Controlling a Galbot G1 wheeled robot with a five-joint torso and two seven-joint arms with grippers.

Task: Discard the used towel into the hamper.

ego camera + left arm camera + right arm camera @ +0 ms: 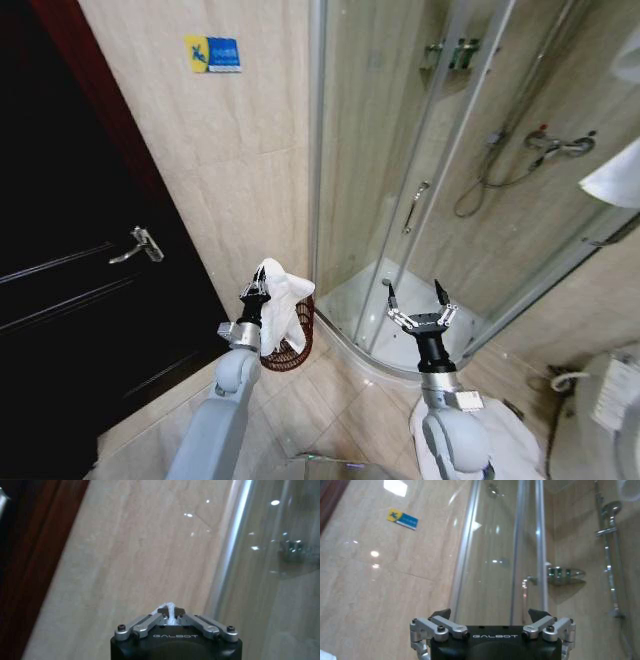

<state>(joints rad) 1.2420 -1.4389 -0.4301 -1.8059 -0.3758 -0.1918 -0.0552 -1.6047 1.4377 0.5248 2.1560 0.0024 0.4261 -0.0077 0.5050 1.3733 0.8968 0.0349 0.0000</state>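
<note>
So, towel: white, bunched, hanging from my left gripper, which is pinched shut on its upper edge. Left wrist view confirms it, a tuft of white cloth is squeezed between the closed tips of the left gripper. The cloth's long axis runs roughly vertical, draping down from the pinch point and slightly to the robot's right of the fingers.

Hamper: dark red-brown barred basket on the floor tiles, tucked against the beige wall just beside the shower enclosure's frame. In the head view the towel overlaps the hamper's rim, its lower end in front of the opening; I can't tell whether the cloth touches the bars or hangs clear above them.

Key relation, my read: the hamper sits below and slightly beyond the left gripper, so the drop line looks nearly straight down, maybe a touch forward. The left arm is clearly the nearer one. Risk is the towel's tail catching on the near rim.

Right gripper: fingers spread wide, holding nothing, raised in front of the curved shower door, well apart from the hamper. Right wrist view shows the same open jaws facing the glass.
</note>
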